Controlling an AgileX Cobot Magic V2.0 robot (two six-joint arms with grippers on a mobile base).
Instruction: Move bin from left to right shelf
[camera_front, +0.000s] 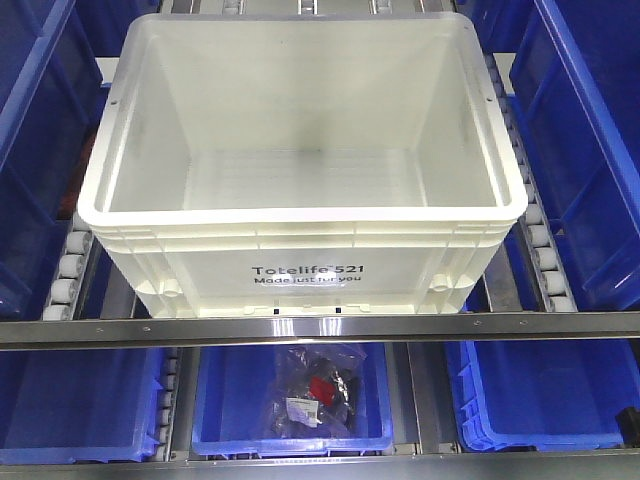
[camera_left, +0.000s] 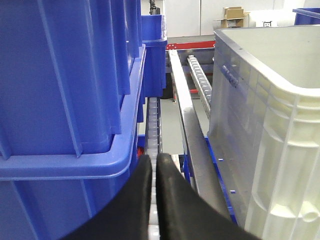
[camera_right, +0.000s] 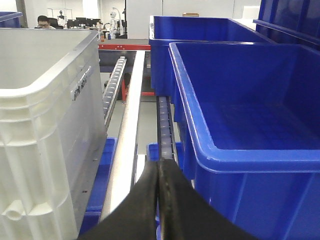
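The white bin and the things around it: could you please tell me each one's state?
white bin: upright, empty, unheld.
left claw: shut, empty.
right claw: shut, empty.
lower middle blue bin: holds a bagged item.
blue bin by right claw: empty.

Bright, even overhead light washes out the white bin (camera_front: 300, 150), faint shadow inside. The left claw (camera_left: 154, 172) and right claw (camera_right: 159, 177) blur near the lens; beyond them detail is sharp.
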